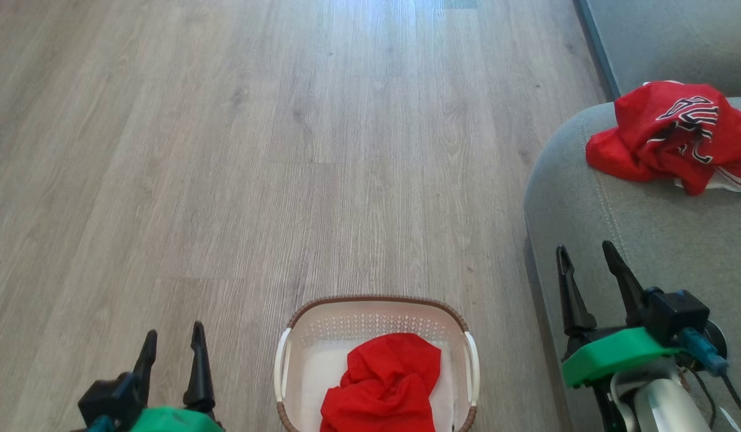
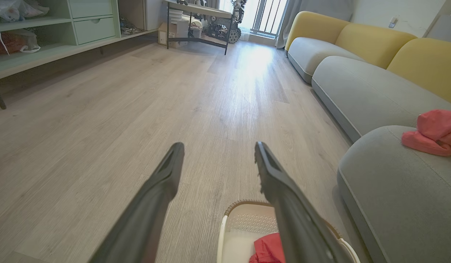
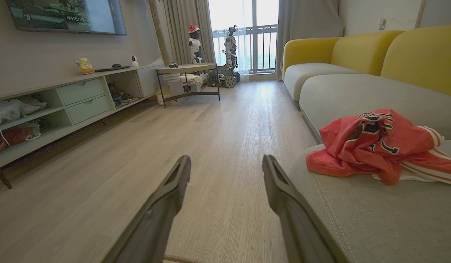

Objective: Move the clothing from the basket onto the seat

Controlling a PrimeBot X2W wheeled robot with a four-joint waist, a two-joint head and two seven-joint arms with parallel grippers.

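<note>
The cream basket [image 1: 299,327] with its brown rim stands on the floor at the bottom centre, and a crumpled plain red garment [image 1: 385,384] lies inside it. A second red garment [image 1: 670,135] with black-and-white lettering and a striped white edge is bunched on the grey seat [image 1: 586,198] at the right. Left of the basket, high over the floor, my left gripper [image 1: 172,339] is open and empty. My right gripper [image 1: 586,255] is open and empty over the seat's front edge, short of the lettered garment [image 3: 375,146]. The left wrist view catches the basket [image 2: 240,219] under my right-hand finger.
Pale wood floor [image 1: 256,150] stretches ahead. In the right wrist view, more grey sofa cushions with yellow backs [image 3: 356,51] run along the right. A low green shelf unit [image 3: 64,102] lines the left wall, and a small dark-framed table [image 3: 187,78] stands far ahead.
</note>
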